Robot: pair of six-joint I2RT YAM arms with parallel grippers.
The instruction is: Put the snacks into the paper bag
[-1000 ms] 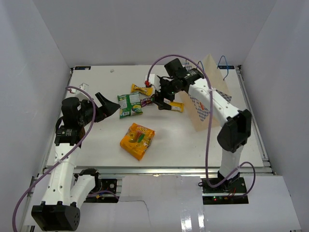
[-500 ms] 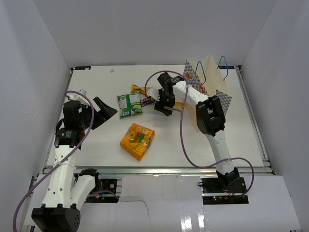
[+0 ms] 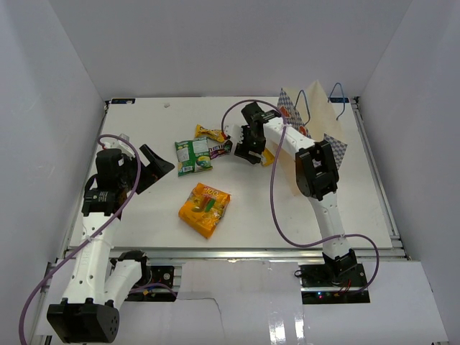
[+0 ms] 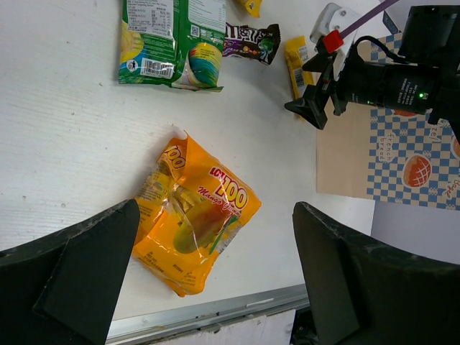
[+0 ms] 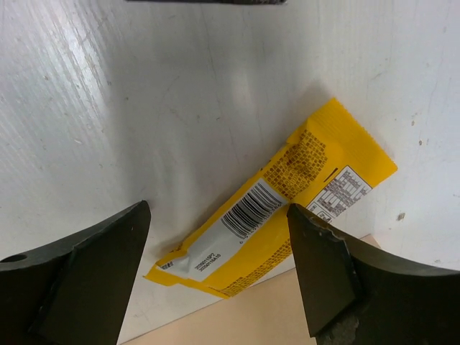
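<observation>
My right gripper (image 3: 251, 153) is open and low over a yellow bar wrapper (image 5: 287, 201), one finger on each side of it (image 5: 218, 208). That bar lies against the foot of the tan, blue-checked paper bag (image 3: 316, 108), whose tan side also shows in the right wrist view (image 5: 251, 316). My left gripper (image 3: 159, 167) is open and empty, raised to the left of the big orange-yellow pouch (image 4: 195, 215). The green-white pouch (image 3: 192, 156), the dark bar (image 3: 219, 148) and a second yellow bar (image 3: 210, 132) lie mid-table.
White walls enclose the table on three sides. The right arm's purple cable (image 3: 274, 201) loops over the table in front of the bag. A metal rail (image 3: 230, 251) runs along the near edge.
My right gripper has swung down and a little right, from above the dark bar to straddle the yellow bar by the bag. The left arm has barely moved.
</observation>
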